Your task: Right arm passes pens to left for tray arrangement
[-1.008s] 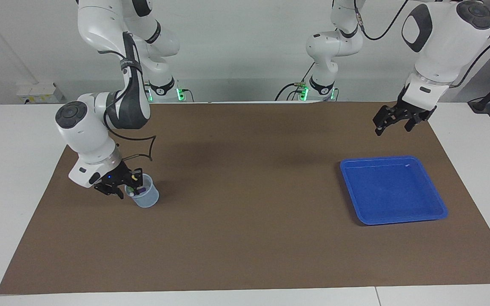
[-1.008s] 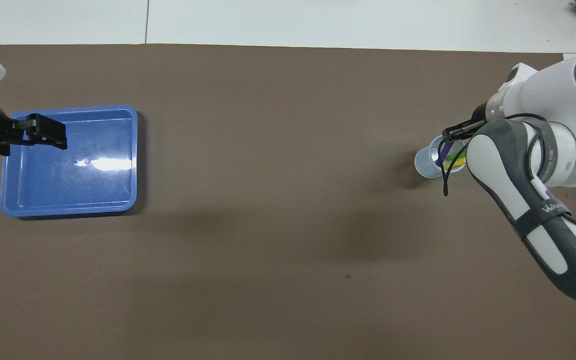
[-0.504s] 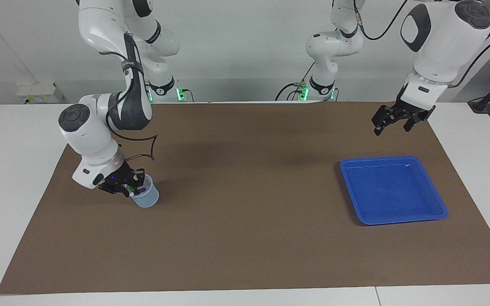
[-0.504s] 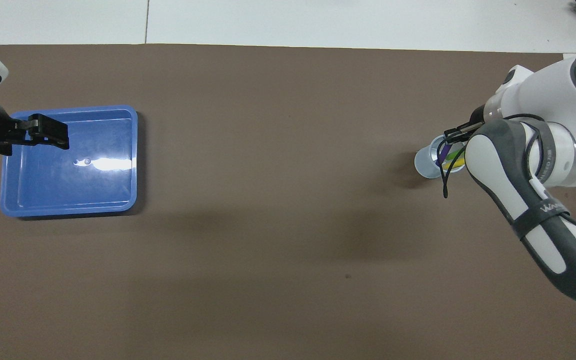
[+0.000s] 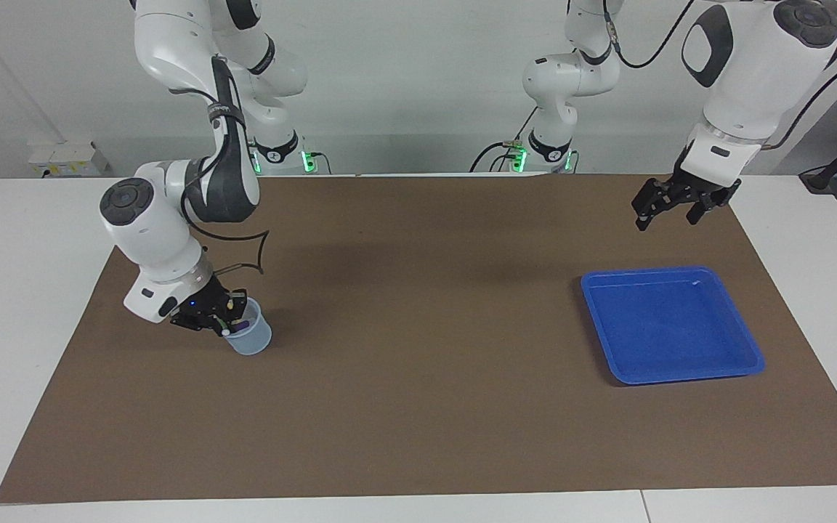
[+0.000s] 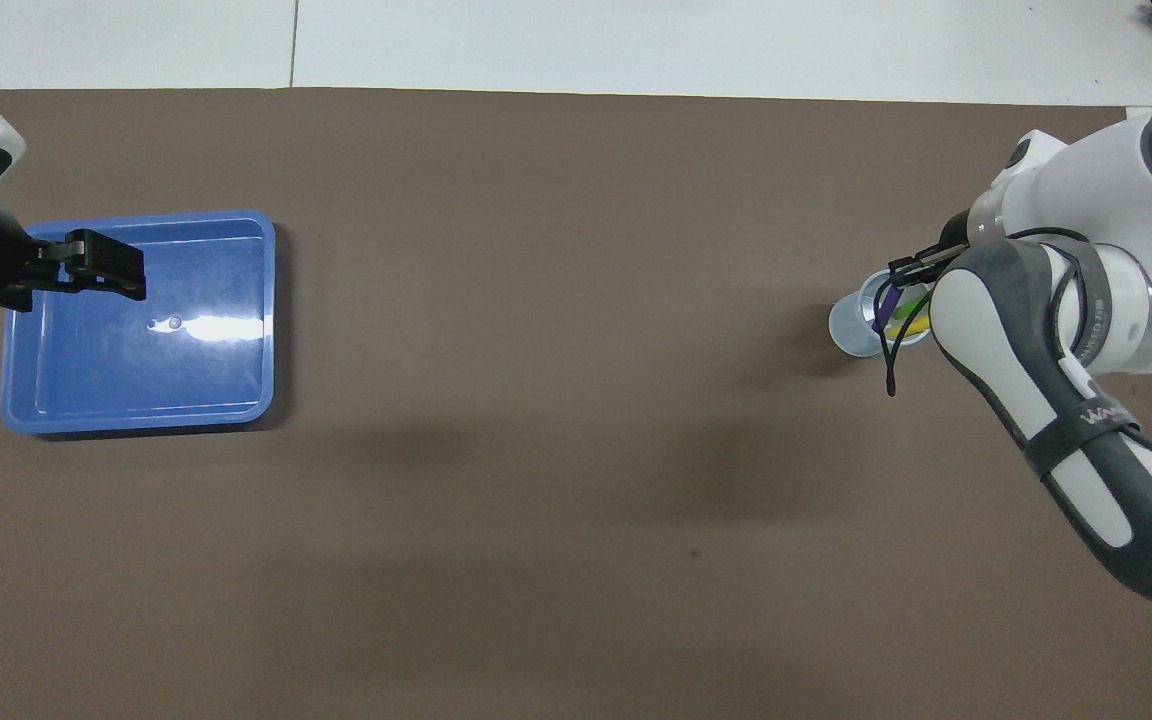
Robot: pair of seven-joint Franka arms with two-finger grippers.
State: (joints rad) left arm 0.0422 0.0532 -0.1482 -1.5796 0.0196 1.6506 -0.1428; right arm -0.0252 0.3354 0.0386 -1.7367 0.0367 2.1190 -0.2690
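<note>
A brown mat (image 5: 418,407) covers most of a white table (image 5: 19,290), with a pale wall rising where the two arm bases stand. Read across the facing view, the right arm (image 5: 171,240) comes first, bent low toward its own end of the mat. Its gripper, the right gripper (image 5: 224,317), is tipped into the mouth of a small translucent cup (image 5: 250,340) that stands on the mat. The fingers are drawn in tight among the pens (image 6: 898,312), which stand slanted in the cup: a purple one, a green one and a yellow one show from overhead. Which pen the fingers pinch cannot be told, since the arm's forearm covers much of the cup from above and the gripper crowds it from the front. The cup's base rests on the mat and the pens are all inside it.

The middle of the mat lies bare. Toward the left arm's end sits the blue tray (image 5: 749,363), flat on the mat, with no pen in it. The left arm (image 5: 745,80) waits above, and the left gripper (image 5: 664,212) hangs with its fingers spread wide, holding nothing, up in the air over the tray.
</note>
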